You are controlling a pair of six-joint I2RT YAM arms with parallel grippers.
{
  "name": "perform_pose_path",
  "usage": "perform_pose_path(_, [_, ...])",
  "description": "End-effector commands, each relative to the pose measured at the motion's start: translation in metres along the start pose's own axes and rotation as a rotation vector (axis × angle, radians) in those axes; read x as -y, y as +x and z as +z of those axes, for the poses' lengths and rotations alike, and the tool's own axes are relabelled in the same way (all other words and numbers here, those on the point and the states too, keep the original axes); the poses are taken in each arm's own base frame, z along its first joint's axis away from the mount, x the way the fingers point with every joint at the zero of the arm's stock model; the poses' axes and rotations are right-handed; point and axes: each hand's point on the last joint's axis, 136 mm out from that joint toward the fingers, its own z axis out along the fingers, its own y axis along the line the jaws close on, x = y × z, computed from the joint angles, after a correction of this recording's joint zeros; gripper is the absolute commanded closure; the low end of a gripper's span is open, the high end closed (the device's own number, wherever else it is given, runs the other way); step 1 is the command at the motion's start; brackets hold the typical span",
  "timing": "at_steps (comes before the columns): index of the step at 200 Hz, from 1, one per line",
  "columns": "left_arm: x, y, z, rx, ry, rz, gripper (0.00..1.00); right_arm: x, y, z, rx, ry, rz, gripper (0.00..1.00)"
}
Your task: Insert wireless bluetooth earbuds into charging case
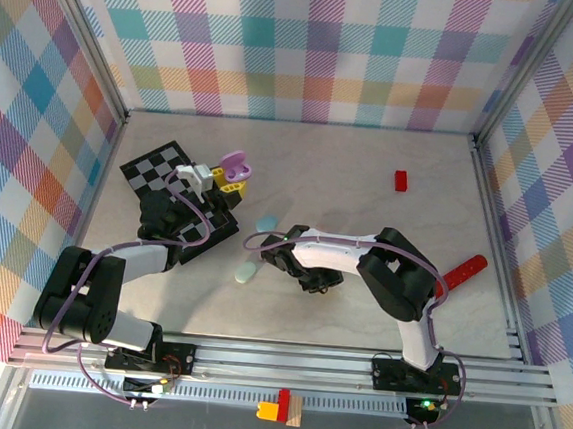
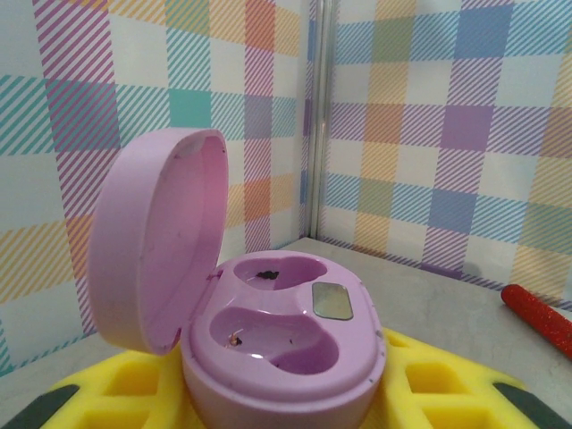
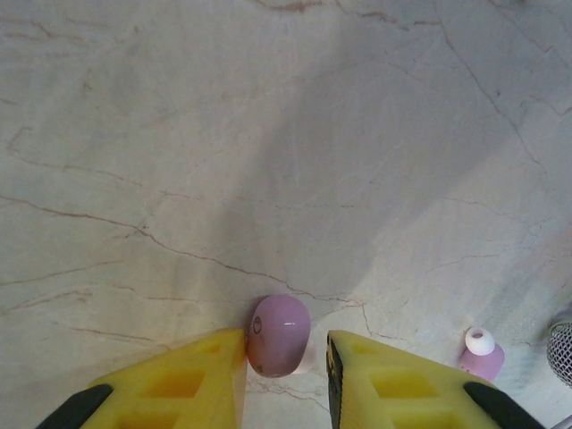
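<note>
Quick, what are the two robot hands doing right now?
Left gripper: shut on the open purple case.
Right gripper: open, jaws around the pink earbud, not pinching it yet.

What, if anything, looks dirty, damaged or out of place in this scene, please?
Dark specks sit in both empty wells of the open pink case, like grime where earbuds should seat. Otherwise nothing stands out: one pink earbud and a second earbud simply lie on the table.
</note>
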Motion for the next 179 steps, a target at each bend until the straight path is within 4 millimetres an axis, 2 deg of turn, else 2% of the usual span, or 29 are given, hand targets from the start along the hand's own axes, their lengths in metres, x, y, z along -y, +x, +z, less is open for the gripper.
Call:
perform_pose_path(1, [0.003, -0.029, 0.0, 0.068, 0.027, 0.064, 0.63, 0.002, 0.008, 0.009, -0.039, 0.02, -0.017, 0.71])
perform_pose_path(48, [0.004, -0.027, 0.0, 0.063, 0.031, 0.065, 0.63, 0.003, 0.007, 0.009, -0.024, 0.013, -0.022, 0.76])
perform_pose_path(85, [0.004, -0.027, 0.0, 0.062, 0.033, 0.064, 0.63, 0.001, 0.001, 0.005, -0.007, -0.002, -0.029, 0.71])
perform_pose_path(109, [0.005, -0.027, 0.0, 0.062, 0.036, 0.064, 0.63, -0.004, -0.005, -0.001, 0.017, -0.039, -0.02, 0.7])
perform_pose_path(179, [0.005, -0.026, 0.0, 0.06, 0.038, 0.064, 0.63, 0.0, -0.012, -0.013, 0.061, -0.086, -0.001, 0.7])
